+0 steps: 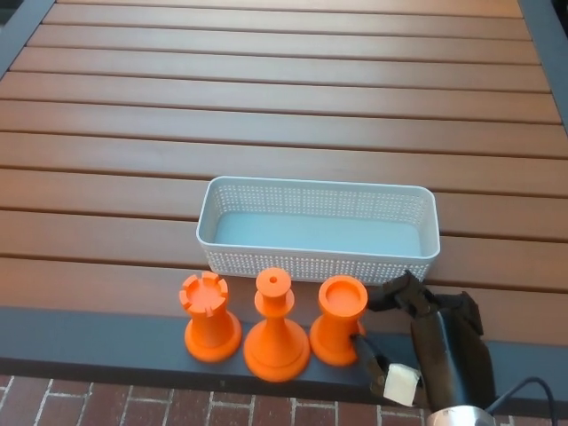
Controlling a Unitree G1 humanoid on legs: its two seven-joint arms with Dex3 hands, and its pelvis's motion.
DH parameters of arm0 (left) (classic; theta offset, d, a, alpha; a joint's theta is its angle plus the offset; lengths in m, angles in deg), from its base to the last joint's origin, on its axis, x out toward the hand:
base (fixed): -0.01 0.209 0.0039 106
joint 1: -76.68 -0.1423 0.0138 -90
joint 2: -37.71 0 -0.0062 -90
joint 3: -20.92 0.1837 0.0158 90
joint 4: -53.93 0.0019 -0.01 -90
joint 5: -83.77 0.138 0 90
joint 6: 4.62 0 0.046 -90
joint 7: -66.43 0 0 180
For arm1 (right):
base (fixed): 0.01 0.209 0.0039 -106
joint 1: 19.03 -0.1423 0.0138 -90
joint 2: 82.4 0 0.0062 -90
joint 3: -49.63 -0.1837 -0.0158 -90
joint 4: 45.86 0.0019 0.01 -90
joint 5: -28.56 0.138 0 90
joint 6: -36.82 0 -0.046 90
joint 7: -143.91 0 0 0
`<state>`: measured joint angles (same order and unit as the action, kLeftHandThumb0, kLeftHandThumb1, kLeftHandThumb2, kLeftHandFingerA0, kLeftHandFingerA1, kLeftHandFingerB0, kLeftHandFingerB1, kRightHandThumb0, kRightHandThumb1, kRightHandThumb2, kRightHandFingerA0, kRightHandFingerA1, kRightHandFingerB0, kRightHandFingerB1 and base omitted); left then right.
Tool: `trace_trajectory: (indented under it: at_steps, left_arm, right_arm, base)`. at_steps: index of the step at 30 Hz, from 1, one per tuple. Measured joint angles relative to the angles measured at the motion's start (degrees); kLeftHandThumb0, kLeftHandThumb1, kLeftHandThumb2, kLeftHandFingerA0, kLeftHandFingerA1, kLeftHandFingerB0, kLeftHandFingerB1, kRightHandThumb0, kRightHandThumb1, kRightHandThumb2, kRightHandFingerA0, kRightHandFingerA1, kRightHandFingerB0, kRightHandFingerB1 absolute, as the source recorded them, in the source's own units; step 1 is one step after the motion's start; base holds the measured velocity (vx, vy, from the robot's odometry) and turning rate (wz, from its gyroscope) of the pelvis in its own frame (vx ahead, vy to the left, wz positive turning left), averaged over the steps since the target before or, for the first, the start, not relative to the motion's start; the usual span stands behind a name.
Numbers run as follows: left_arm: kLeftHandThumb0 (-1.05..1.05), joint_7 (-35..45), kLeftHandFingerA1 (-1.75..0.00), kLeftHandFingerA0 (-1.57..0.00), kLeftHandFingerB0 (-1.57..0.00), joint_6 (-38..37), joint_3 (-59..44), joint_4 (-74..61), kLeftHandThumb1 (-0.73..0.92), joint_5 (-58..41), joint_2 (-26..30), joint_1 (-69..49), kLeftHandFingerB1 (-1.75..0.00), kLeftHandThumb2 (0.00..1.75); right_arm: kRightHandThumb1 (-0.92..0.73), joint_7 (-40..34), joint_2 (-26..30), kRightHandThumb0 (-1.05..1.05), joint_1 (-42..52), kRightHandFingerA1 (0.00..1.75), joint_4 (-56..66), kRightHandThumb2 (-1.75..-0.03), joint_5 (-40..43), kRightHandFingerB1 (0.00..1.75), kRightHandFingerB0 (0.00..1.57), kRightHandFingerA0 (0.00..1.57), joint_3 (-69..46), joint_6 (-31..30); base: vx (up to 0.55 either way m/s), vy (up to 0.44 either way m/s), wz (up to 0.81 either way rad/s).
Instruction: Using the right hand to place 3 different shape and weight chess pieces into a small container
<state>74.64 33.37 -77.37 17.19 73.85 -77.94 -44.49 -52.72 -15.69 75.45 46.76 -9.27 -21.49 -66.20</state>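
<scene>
black and glossy, the right robot hand (404, 342) sits at the near right edge of the bench (284, 106), fingers (399, 291) spread apart and holding nothing. one finger reaches up toward the basket's near right corner, another with a pale pad points left along the dark front rail. just to its left stands an orange flat-topped chess piece (341, 319), close to the lower finger; whether they touch cannot be told. further left stands a taller orange knob-topped piece (275, 326), its base right beside the first one's base, and beyond that an orange rook (210, 317) with a notched crown, slightly apart. all three are upright. just beyond the hand and the pieces lies a white perforated basket (318, 263), with no piece in it. brick paving (133, 404) shows below the bench edge.
</scene>
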Motion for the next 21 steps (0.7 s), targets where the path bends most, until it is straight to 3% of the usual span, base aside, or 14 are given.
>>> trace_trajectory:
  at_steps: [1, 2, 4, 5, 21]
  left_arm:
    - [-0.18, 0.10, -1.47, -1.34, -1.18, 0.02, 0.00, -0.05, 0.24, -0.06, -0.01, -0.01, -1.40, 1.68]
    - [-0.17, 0.23, -1.47, -1.35, -1.18, 0.02, -0.01, 0.11, 0.28, -0.11, 0.04, 0.03, -1.37, 1.66]
    - [-0.17, 0.61, -1.47, -1.35, -1.18, 0.02, -0.15, 0.62, 0.28, -0.26, 0.10, 0.31, -1.37, 1.66]
    - [-0.15, 0.78, -1.50, -1.33, -1.16, 0.02, -0.20, 0.70, 0.28, -0.35, 0.07, 0.37, -1.43, 1.64]
    - [-0.14, 0.32, -1.55, -1.28, -1.14, 0.02, 0.39, 0.19, 0.27, -0.03, 0.52, 0.45, -1.43, 1.64]
  right_arm:
    - [-0.65, 0.26, 0.19, -0.72, -0.24, 1.41, -0.04, -0.56, 0.04, 0.99, 0.02, 0.42, 0.00, -0.19]
    - [-0.49, 0.58, 0.44, -0.68, -0.42, 0.94, -0.03, -0.96, 0.04, 0.71, 0.01, 0.35, 0.10, -0.37]
    - [-0.49, 1.93, 1.34, -0.68, -0.86, 0.94, 0.36, -0.96, -0.01, 0.71, 0.01, 0.35, 0.85, -1.07]
    - [-0.47, 2.45, 1.57, -0.68, -0.96, 0.77, 0.55, -0.93, -0.02, 0.71, 0.00, 0.03, 1.07, -1.35]
    - [-0.42, 10.54, 5.51, -0.69, -2.93, 0.78, 4.09, -0.90, -1.31, 0.71, 0.00, 0.04, 3.63, -7.82]
  base:
    - [0.00, 0.000, 0.00]
    - [0.00, 0.000, 0.00]
    - [0.00, 0.000, 0.00]
    - [0.00, 0.000, 0.00]
    - [0.00, 0.000, 0.00]
